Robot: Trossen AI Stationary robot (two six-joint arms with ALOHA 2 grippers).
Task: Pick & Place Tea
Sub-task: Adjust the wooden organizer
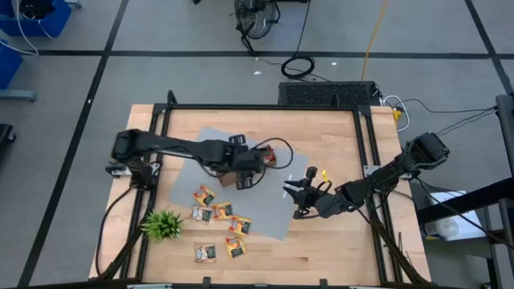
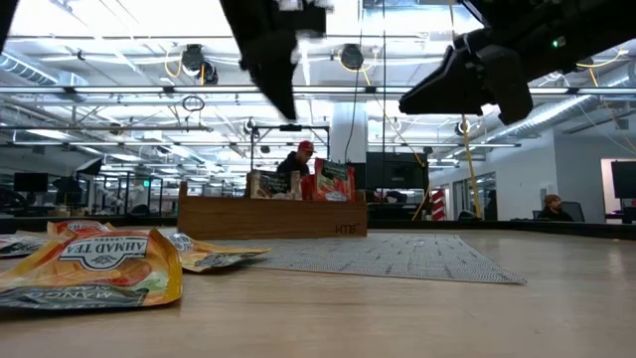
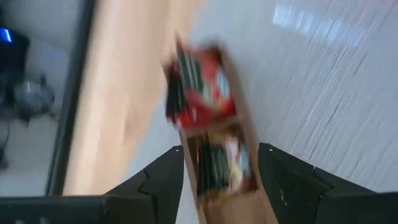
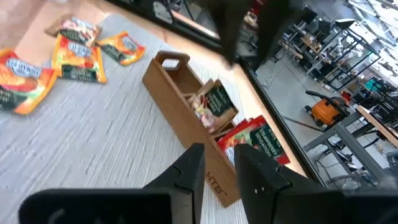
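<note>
Left claw (image 1: 245, 178) hovering empty, fingers apart, over brown wooden compartment tray (image 4: 186, 134); right claw (image 1: 299, 193) beside, nearly together, empty. Small flat orange and red tea sachets (image 1: 218, 212) loose on wooden desk (image 1: 337, 241), others already filed. Risk: knocking upright sachets out while retreating.

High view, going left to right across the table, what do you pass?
Green plant → loose tea sachets → wooden tray under the left gripper → right gripper, fingers above the grey mat's edge.
</note>
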